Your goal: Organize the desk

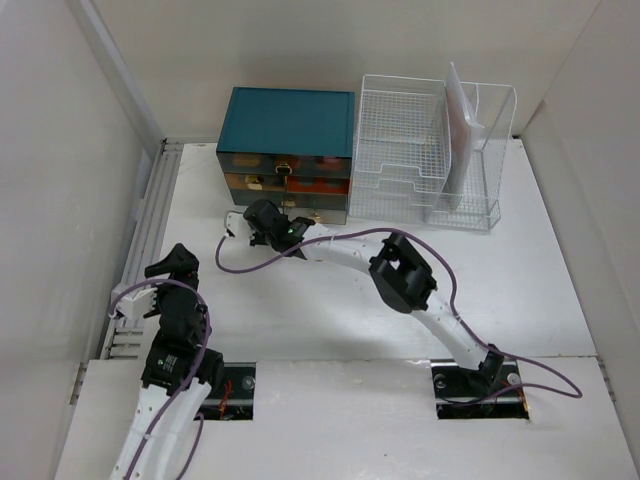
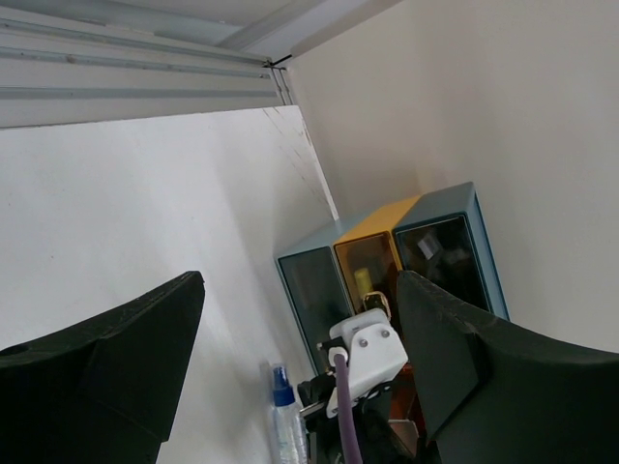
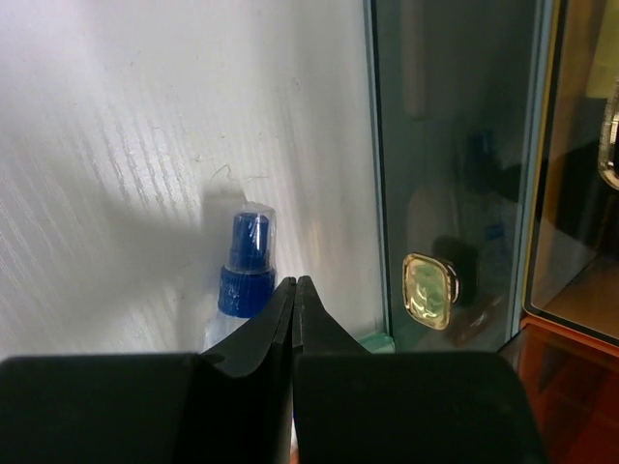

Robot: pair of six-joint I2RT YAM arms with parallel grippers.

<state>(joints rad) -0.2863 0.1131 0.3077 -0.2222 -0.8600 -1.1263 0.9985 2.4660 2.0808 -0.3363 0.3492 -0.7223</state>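
Surface: table, a large flat white rectangular tabletop, spans the top view from the arm bases to the far wall; grey metal rail runs along its left edge.
Far edge, left: teal cabinet with see-through drawer fronts stands on the table against the back wall.
Far edge, right: white wire basket sits just beside the cabinet on its right, tiered trays facing forward; flat white sleeve stands upright in its right-hand slot.
Left arm: left claw is wide, with nothing between the black fingers; it hangs over the near-left part of the table, close to the rail and well apart from the cabinet. Its camera looks across bare table toward the cabinet.
Right arm: right claw is fully closed, fingertips pressed together, nothing pinched; the arm reaches across the table so the claw sits just in front of the cabinet's lower left corner.
Loose item: small clear plastic spray bottle with blue collar and clear cap, on the table just beside the cabinet's front, directly ahead of the closed fingertips. Contact with the claw: cannot tell. Standing or lying: cannot tell.
Drawer detail: square gold knob on the dark teal-tinted front, right wrist view; the neighbouring front is amber.
Wiring: purple cable loops from the right wrist along the arm to its base.
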